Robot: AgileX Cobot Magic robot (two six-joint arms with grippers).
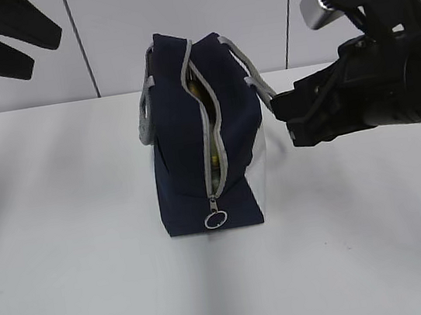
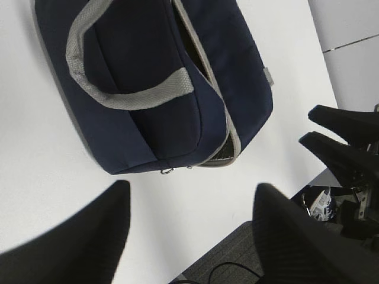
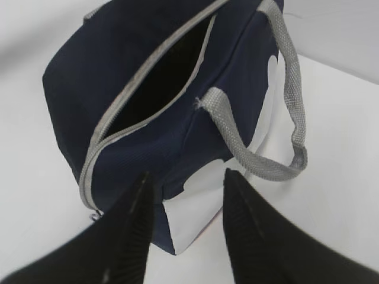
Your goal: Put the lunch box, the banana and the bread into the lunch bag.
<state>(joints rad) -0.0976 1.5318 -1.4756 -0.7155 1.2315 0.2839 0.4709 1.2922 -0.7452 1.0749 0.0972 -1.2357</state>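
Seen from the side across a white table [image 1: 72, 286]. At upper left, one left claw [image 1: 3, 49], black, raised well above the table and well apart from the bag, fingers spread and empty. At centre, one lunch bag [image 1: 179, 130], dark navy with a white lower side panel, standing upright on the table. One grey zipper [image 1: 207, 119] running down its near end, unzipped most of the way, with one ring pull [image 1: 216, 219] hanging near the base. Through the gap, a sliver of yellow [image 1: 214, 157], too narrow to identify. Two grey webbing handles, a left handle [image 1: 145, 112] drooping on the left side and a right handle [image 1: 253, 73] on the right. At right, one right claw [image 3: 183, 231], black, just beside the right handle, fingers spread over the bag's white panel and pinching nothing. No lunch box, banana or bread lying on the table.
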